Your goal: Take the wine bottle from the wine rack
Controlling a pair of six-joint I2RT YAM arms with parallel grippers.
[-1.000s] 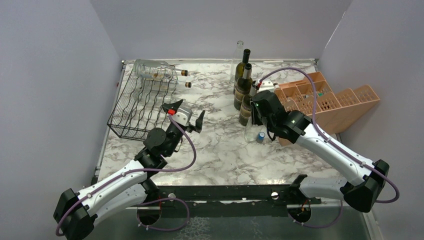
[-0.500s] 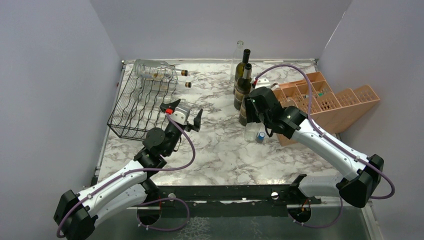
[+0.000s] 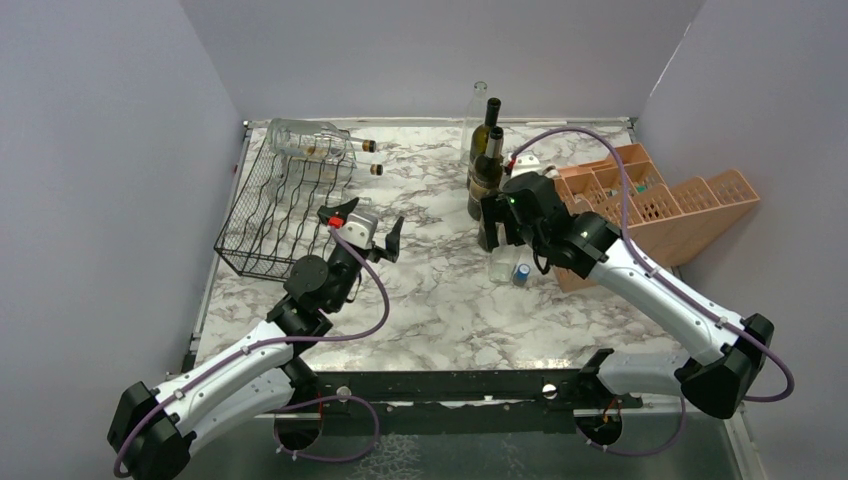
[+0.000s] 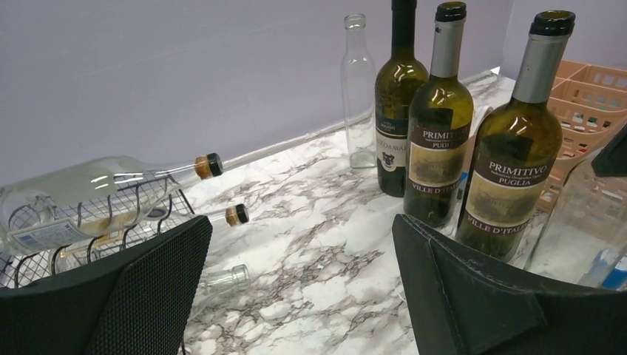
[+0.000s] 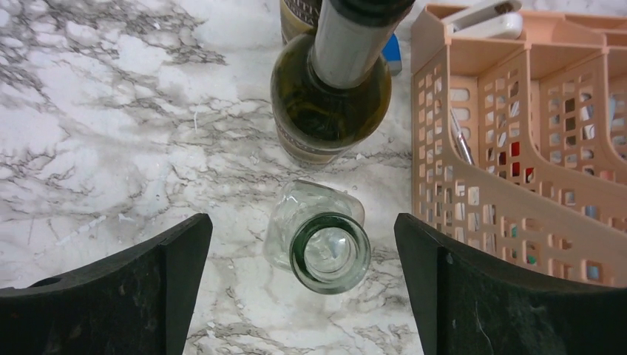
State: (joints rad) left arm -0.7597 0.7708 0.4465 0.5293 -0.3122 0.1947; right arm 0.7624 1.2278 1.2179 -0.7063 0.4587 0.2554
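The black wire wine rack [image 3: 285, 210] stands at the table's left. A clear wine bottle [image 4: 89, 196] with a dark cap lies across its top tier, and two more clear necks [image 4: 235, 215] poke out below it. My left gripper [image 3: 362, 225] hovers open and holds nothing, just right of the rack's near end; in the left wrist view marble shows between the rack and the upright bottles. My right gripper [image 3: 497, 232] stands open above an upright clear bottle [image 5: 330, 253]. That bottle's mouth sits between the spread fingers without touching them.
Three dark green wine bottles [image 3: 487, 175] and a tall clear one [image 3: 478, 105] stand in a row at the back centre. A salmon-orange crate [image 3: 660, 205] lies close to the right of the upright clear bottle. A small blue-capped item [image 3: 523, 272] sits beside it.
My right gripper has opened and let go of the upright clear bottle, which now stands on the marble. The right arm shifted slightly left. The left gripper edged a little toward the back.
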